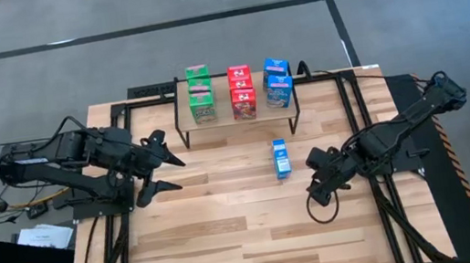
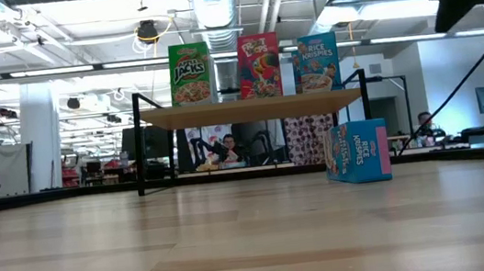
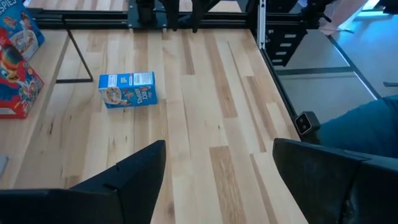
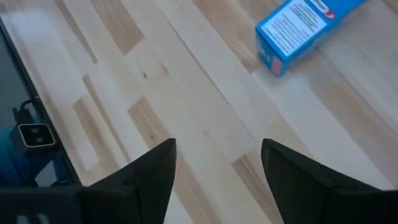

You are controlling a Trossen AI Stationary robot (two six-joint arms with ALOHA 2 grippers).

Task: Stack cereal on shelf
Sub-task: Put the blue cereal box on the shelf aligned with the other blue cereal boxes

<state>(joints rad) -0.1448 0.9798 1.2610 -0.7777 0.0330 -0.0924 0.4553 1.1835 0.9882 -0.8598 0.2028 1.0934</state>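
Blue, and the only box not yet put away, the loose cereal box (image 1: 281, 158) sits on the slatted tabletop (image 1: 231, 233) just in front of the shelf (image 1: 235, 118), below its right end, with its long axis running from the shelf toward the near edge of the table. On the shelf itself green boxes (image 1: 201, 96), red boxes (image 1: 241, 92) and blue boxes (image 1: 277, 83) already stand in three columns, the blue column directly behind the loose box. The right gripper (image 1: 315, 178) is clearly the nearer one: it hovers just to the right of the box and slightly nearer the front edge, its fingers spread and empty, apart from the box. The left gripper (image 1: 162, 166), likewise open and holding nothing, waits well off to the box's left. Judging by this, the pick falls to the right arm, reaching leftward and toward the shelf.
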